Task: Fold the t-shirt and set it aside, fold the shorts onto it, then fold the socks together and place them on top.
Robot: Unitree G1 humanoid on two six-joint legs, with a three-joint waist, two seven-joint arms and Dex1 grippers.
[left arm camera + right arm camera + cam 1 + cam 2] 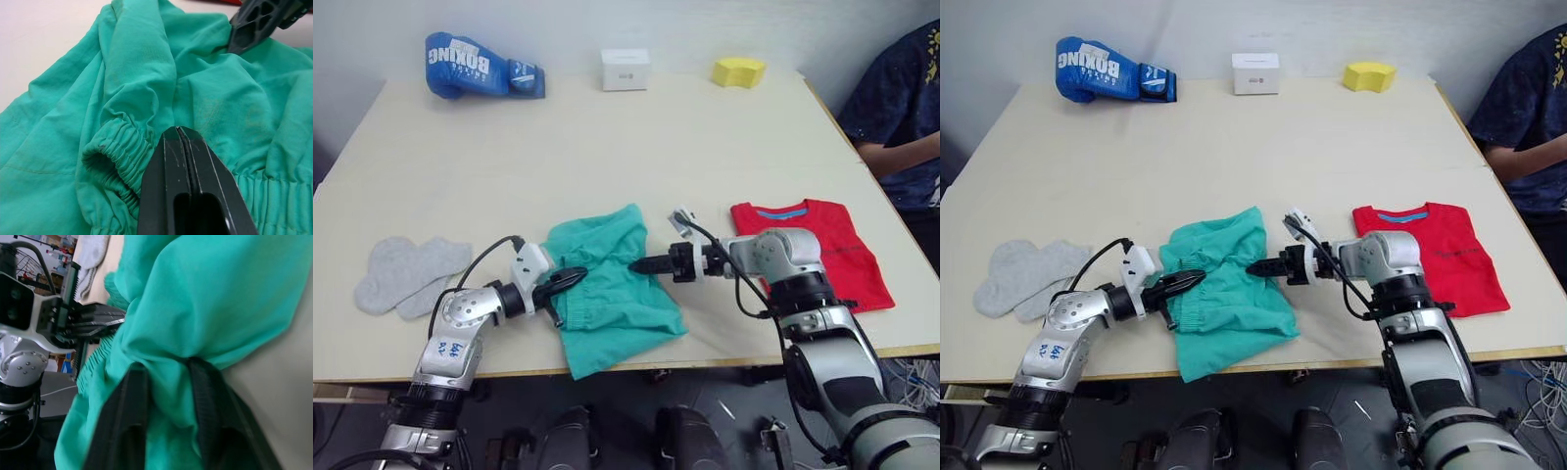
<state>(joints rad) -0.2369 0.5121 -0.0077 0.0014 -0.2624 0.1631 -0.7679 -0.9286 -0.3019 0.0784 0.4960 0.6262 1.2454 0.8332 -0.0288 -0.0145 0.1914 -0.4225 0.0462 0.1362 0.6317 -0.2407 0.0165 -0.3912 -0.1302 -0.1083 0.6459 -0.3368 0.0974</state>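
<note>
The teal shorts (612,294) lie crumpled near the table's front edge, between my two grippers. My right gripper (641,264) is closing on a bunch of the shorts' right edge, and teal cloth (195,298) is squeezed between its fingers (122,421). At the shorts' gathered waistband (117,147) on the left, my left gripper (573,278) is shut, with its tips against the cloth. The red t-shirt (837,245) lies folded flat at the right. To the far left, the grey socks (406,274) lie flat side by side.
A blue boxing glove (475,67), a white box (625,70) and a yellow sponge (738,70) stand along the table's far edge (607,147). A person in dark blue (901,108) sits at the right side. The shorts overhang the front edge slightly.
</note>
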